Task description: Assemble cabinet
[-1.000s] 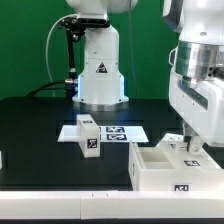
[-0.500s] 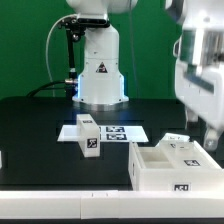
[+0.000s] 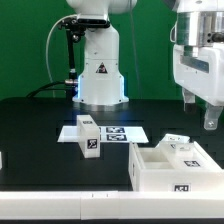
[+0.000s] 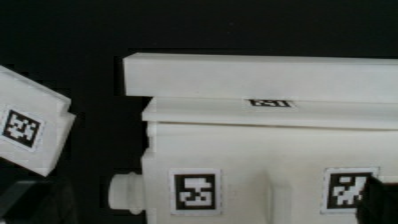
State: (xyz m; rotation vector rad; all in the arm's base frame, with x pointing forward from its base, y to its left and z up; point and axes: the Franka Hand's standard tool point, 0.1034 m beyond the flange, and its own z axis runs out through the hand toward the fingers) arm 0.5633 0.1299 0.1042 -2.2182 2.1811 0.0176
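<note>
The cabinet body (image 3: 168, 166), a white box with inner compartments and black-and-white tags, stands at the front on the exterior view's right. A small tagged white piece (image 3: 178, 140) lies on its far edge. My gripper (image 3: 200, 112) hangs above the box, clear of it, with its jaws apart and nothing between them. A separate tagged white panel block (image 3: 88, 135) stands upright near the table's middle. The wrist view looks down on the box (image 4: 267, 125), its small round knob (image 4: 125, 192) and a tilted tagged panel (image 4: 25, 120) beside it. My fingertips show there at the lower left and right.
The marker board (image 3: 120, 131) lies flat behind the upright block. The arm's white base (image 3: 100, 75) stands at the back centre with cables beside it. Another white part (image 3: 2, 158) shows at the exterior view's left edge. The black table's front edge runs just below the box.
My gripper has risen from down at the box's far right corner to well above it. The box and the other parts have not moved.
</note>
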